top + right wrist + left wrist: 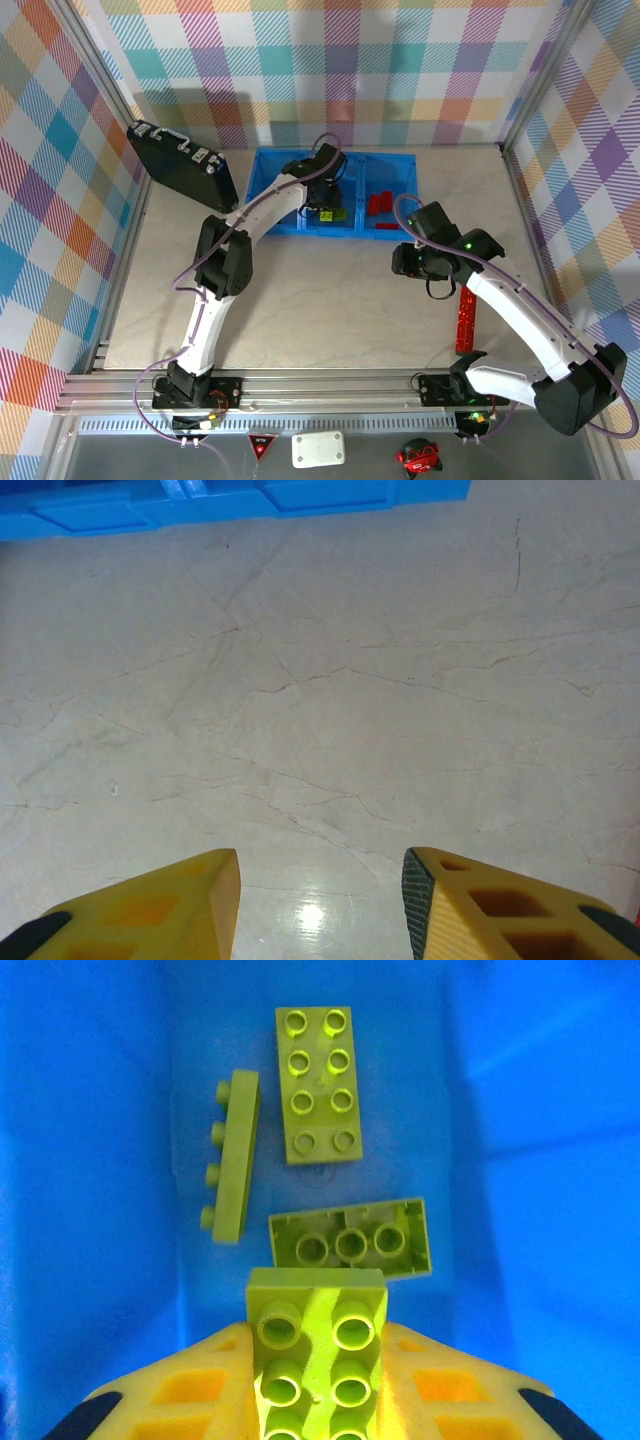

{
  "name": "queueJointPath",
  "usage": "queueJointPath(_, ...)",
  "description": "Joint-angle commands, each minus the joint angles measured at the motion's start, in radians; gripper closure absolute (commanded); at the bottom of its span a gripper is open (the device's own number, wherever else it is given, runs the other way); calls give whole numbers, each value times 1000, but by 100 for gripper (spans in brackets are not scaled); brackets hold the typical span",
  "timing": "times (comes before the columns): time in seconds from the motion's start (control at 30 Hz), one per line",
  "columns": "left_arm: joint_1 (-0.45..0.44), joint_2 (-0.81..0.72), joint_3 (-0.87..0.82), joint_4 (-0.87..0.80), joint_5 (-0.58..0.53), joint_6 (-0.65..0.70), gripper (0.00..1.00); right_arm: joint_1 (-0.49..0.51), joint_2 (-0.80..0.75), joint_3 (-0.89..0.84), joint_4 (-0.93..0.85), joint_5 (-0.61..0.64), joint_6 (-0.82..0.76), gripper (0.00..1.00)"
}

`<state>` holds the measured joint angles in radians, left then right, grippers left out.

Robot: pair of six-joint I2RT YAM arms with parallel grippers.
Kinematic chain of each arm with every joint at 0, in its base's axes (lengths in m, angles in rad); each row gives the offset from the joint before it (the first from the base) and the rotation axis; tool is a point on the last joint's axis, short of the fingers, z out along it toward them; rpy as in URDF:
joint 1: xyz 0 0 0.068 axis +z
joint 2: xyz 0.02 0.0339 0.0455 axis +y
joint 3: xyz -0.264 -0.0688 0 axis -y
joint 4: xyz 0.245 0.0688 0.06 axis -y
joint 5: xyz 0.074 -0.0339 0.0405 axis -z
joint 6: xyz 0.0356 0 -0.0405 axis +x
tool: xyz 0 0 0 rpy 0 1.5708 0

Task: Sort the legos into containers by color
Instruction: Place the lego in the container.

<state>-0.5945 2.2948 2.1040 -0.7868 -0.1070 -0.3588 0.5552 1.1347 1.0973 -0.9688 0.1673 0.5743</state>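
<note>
Through the top camera, the thing nearest me was the long red stick, which lay on the desk at about 4 o'clock from the desk's middle, just beside the right arm. A little farther out, near 3 o'clock, the right gripper hung over bare desk, close to the front wall of the blue bin. Its wrist camera showed the yellow fingers spread apart with nothing between them, and the bin's wall ran along 12 o'clock of that view. The bin sat at 12 o'clock on the desk, its three compartments side by side. Red bricks lay in the right compartment. The left arm reached into the middle compartment, where the left gripper was pinching a lime-green brick, studs up, between its fingers. Beyond that held brick, three loose lime-green bricks rested on the blue floor. An upturned one was just past the held brick, one on its edge lay toward 10 o'clock, and one with studs up was farthest, at 12 o'clock. I could not make out what the left compartment held. The black case lay at 10 o'clock on the desk, just beside the bin's left end.
</note>
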Motion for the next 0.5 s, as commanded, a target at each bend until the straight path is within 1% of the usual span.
queueJointPath(0.0, 2, 35, 49, 46, 27, 40, 71, -3, -7, -18, 5, -16, 27, 52)
queueJointPath(0.17, 4, 61, 54, 69, 45, 43, 67, -4, -9, -31, 10, -3, 19, 52)
queueJointPath(0.23, 5, 56, 54, 67, 50, 44, 61, -4, -13, -33, 14, 7, 3, 51)
queueJointPath(0.33, 4, 34, 47, 76, 62, 38, 51, -5, -23, -33, 14, 45, -18, 46)
queueJointPath(0.47, 4, -11, 47, 78, 69, 39, 45, -10, -29, -33, 20, 101, -41, 41)
